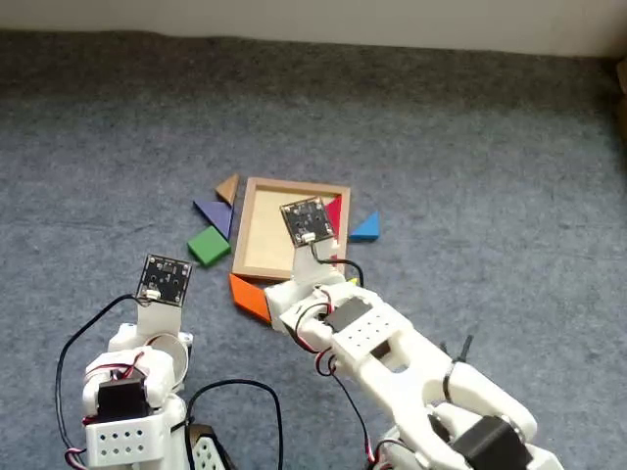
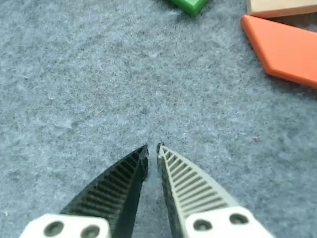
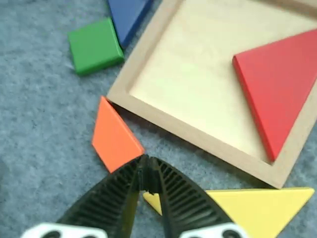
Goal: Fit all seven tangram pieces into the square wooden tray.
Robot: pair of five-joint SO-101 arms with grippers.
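The square wooden tray (image 1: 257,227) lies mid-table with a red triangle (image 1: 334,210) in its right part, also the red triangle (image 3: 277,84) inside the tray (image 3: 198,134). Around it lie a tan triangle (image 1: 228,188), a purple triangle (image 1: 216,215), a green square (image 1: 208,245), an orange parallelogram (image 1: 250,296) and a blue triangle (image 1: 364,227). My right gripper (image 3: 145,162) is shut just outside the tray's near rim, between the orange parallelogram (image 3: 115,136) and a yellow triangle (image 3: 257,208) whose corner lies under its fingers. My left gripper (image 2: 152,147) is slightly open over bare carpet.
Grey carpet covers the whole table. In the left wrist view the green square (image 2: 190,5), the orange parallelogram (image 2: 285,47) and a tray corner (image 2: 277,6) lie well ahead of the fingertips. The right arm (image 1: 392,343) stretches from the near right edge toward the tray.
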